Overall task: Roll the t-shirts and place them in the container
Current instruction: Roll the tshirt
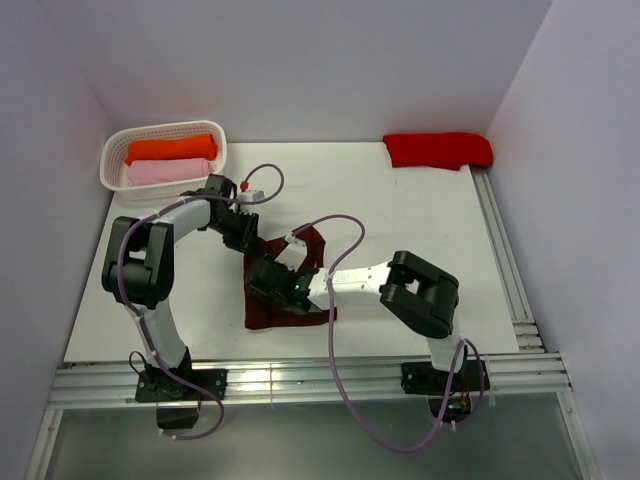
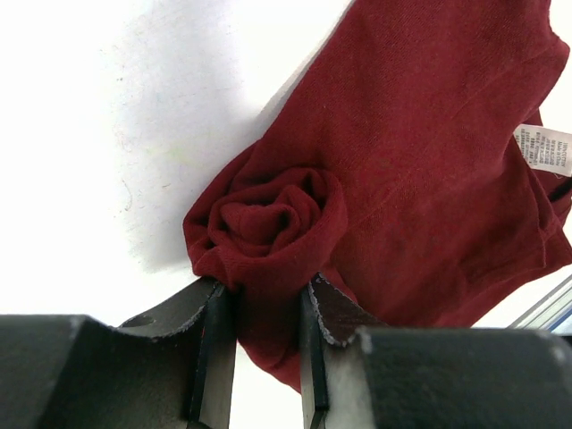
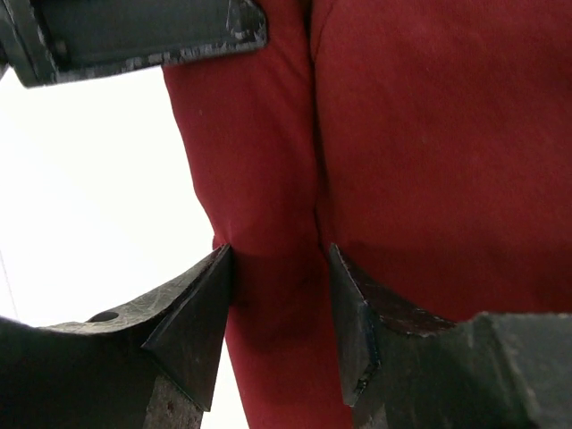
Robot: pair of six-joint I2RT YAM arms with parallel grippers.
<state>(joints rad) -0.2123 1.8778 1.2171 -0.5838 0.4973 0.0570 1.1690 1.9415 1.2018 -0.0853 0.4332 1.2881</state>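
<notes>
Rolling wants even tension: left tool clamps the coiled end of the maroon t-shirt, right tool straddles a fold, grip unclear.

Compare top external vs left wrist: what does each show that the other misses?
Top external only: both arms, the right end effector over the maroon shirt, a white basket holding an orange roll and a pink roll, and a red shirt at the far right corner.
Left wrist only: the shirt's spiral rolled end, pinched by the left end effector, and a white care label.
Both: the maroon shirt, the left end effector, the white table.
</notes>
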